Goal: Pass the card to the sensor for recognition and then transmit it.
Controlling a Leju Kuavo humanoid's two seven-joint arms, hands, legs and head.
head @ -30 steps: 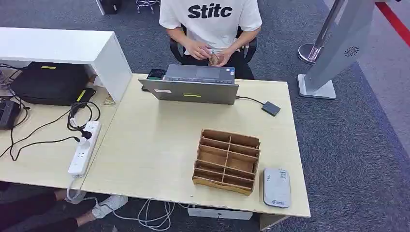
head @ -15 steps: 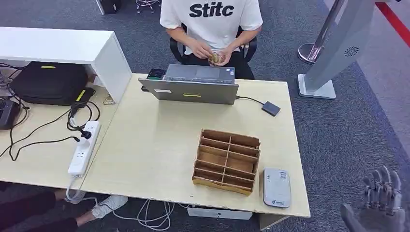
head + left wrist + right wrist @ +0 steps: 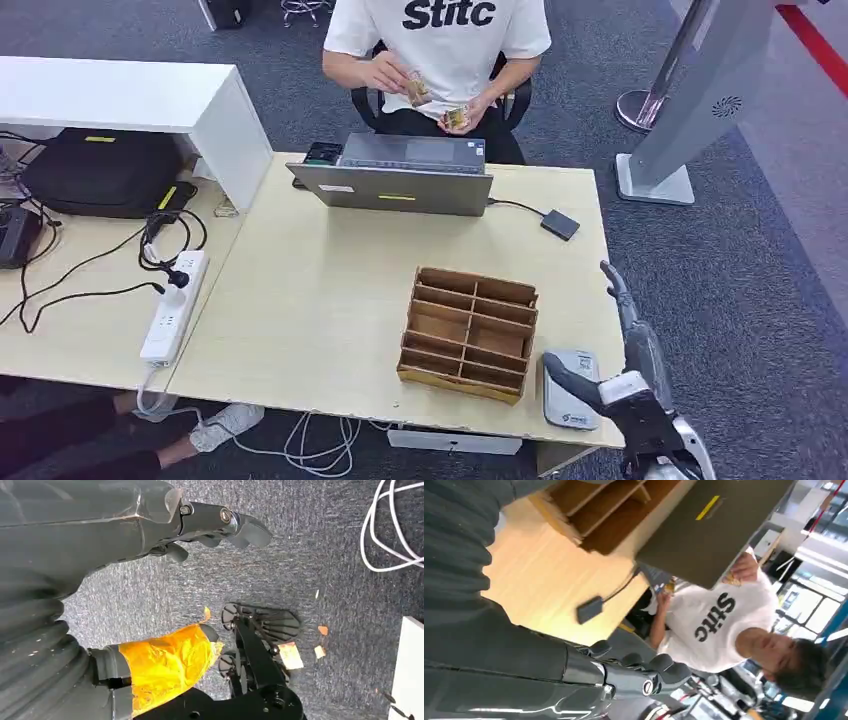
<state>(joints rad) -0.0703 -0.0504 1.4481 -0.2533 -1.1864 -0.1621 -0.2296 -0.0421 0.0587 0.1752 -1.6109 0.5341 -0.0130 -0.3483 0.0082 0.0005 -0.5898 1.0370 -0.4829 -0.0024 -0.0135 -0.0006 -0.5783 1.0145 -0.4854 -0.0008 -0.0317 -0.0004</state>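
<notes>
- The left hand (image 3: 200, 525) hangs by the robot's side over carpet, its fingers loosely curled and nothing in them; it plays no part so far.
- The person (image 3: 437, 40) behind the laptop (image 3: 392, 187) has parted their hands since half a second ago: one now lifts a card (image 3: 418, 90) up and to the side, the other keeps a small stack (image 3: 458, 118) low at the lap. My reading is that a card is being made ready to offer.
- The wooden rack (image 3: 468, 333) sits unmoved on the desk (image 3: 310, 300), its slots bare as far as I can see.
- The reader (image 3: 571, 388), the grey pad just beside the rack, lies at the desk's near edge with no card on it.
- The right hand (image 3: 625, 345) has risen from the lower corner to the desk's right edge, above the reader. Fingers are straight and apart, thumb out, holding nothing.
- So the reach has begun; taking the card, scanning and handing over are all undone.
</notes>
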